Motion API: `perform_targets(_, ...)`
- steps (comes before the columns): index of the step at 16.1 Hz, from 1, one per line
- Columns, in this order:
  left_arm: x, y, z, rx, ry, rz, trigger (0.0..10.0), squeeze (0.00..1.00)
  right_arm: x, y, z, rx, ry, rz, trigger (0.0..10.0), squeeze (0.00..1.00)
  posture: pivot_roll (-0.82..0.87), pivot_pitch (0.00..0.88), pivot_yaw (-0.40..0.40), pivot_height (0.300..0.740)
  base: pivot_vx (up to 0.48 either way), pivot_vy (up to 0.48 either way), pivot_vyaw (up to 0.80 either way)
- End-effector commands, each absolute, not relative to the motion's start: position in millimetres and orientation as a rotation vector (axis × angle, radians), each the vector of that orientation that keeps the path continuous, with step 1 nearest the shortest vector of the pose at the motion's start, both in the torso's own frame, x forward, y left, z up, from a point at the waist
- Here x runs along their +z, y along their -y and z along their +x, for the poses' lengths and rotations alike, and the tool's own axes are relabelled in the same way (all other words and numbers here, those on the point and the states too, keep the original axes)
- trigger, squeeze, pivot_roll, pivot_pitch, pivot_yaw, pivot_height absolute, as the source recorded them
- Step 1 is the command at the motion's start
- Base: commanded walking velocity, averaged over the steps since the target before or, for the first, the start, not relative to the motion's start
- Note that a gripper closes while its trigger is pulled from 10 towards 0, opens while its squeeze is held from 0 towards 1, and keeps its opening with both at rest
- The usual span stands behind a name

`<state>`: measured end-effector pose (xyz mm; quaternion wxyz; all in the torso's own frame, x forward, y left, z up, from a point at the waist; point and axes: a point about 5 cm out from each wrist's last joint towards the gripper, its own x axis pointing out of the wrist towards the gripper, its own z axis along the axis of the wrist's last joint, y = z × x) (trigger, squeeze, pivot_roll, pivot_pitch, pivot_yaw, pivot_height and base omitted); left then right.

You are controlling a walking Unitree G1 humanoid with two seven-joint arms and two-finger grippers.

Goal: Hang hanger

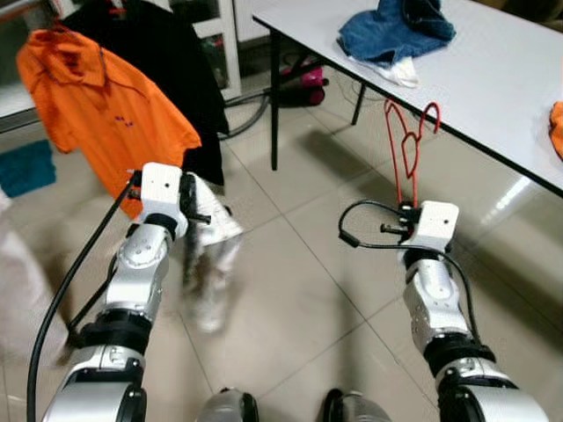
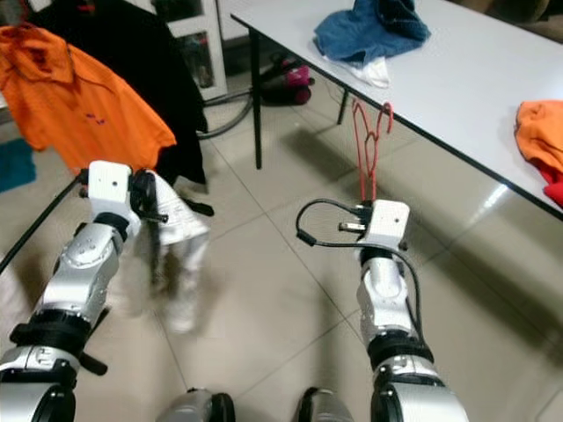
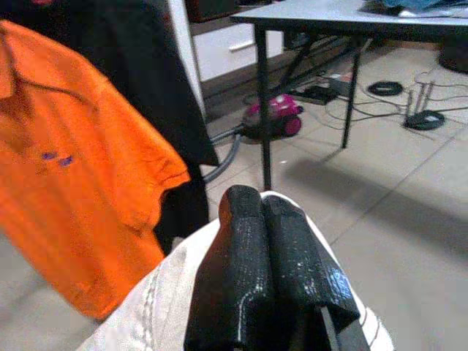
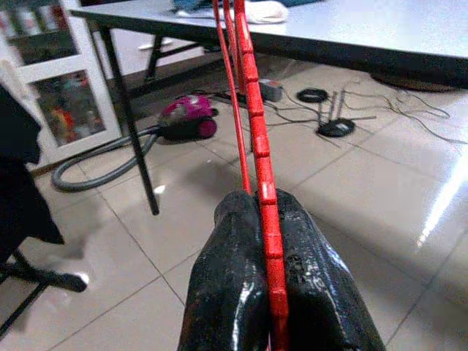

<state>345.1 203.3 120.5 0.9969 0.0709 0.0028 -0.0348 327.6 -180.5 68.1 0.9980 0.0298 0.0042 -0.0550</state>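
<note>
At far left, an orange shirt [image 1: 97,105] and a black garment [image 1: 171,75] hang side by side, marking where the clothes rail presumably runs; the rail itself cannot be made out; just right of them, the left gripper [image 3: 267,281] is clamped on a pale cloth [image 1: 211,242] that hangs blurred toward the tiled floor [image 1: 299,290]. Farther right, the right gripper [image 4: 281,281] is pinched tight on the red hanger [image 1: 406,145], which stands nearly upright with its long axis rising from the fingers and its hooked end uppermost, in front of the edge of the white table [image 1: 493,83]; blue clothes [image 1: 396,35] lie on that table. The hanging spot lies well apart, up and to the left of the hanger, so the right arm would likely have to carry it across; the left arm is nearer but occupied.
</note>
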Motion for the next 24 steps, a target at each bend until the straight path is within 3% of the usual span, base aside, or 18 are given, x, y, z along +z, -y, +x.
perform_targets(1,152,-195,351,-0.102,0.152,0.129,10.0,0.0,74,181,329,-0.101,0.023,0.036,0.0,0.0,-0.05,0.112,0.005,0.74,0.469,0.0,-0.8)
perform_targets(4,156,-188,351,-0.101,0.175,0.092,10.0,0.0,77,179,332,-0.069,0.023,0.022,0.0,0.0,-0.05,0.114,-0.012,0.74,0.466,0.0,-0.75)
perform_targets(9,160,-183,354,-0.074,0.209,0.064,10.0,0.0,93,177,341,-0.022,0.074,-0.011,0.0,0.0,-0.06,0.085,-0.046,0.74,0.461,0.0,0.0)
perform_targets(13,187,-179,351,-0.052,0.344,0.095,10.0,0.0,152,169,352,0.02,0.351,-0.046,0.0,0.0,-0.05,0.076,-0.05,0.74,0.451,0.0,0.0)
perform_targets(17,237,-181,349,-0.053,0.523,0.167,10.0,0.0,183,171,355,-0.002,0.483,-0.081,0.0,0.0,-0.05,0.077,-0.047,0.74,0.443,0.0,0.0)
perform_targets(20,355,-186,332,-0.116,0.844,0.219,10.0,0.0,166,178,352,-0.023,0.407,-0.064,0.0,0.0,-0.06,0.076,-0.048,0.74,0.424,0.0,0.0)
perform_targets(22,382,-177,353,-0.205,0.834,0.365,10.0,0.0,151,182,348,-0.043,0.341,-0.036,0.0,0.0,-0.05,0.067,-0.045,0.74,0.424,0.0,0.0)
perform_targets(24,392,-166,367,-0.245,0.815,0.401,10.0,0.0,143,185,345,-0.071,0.314,-0.01,0.0,0.0,-0.05,0.066,-0.035,0.74,0.424,0.0,0.0)
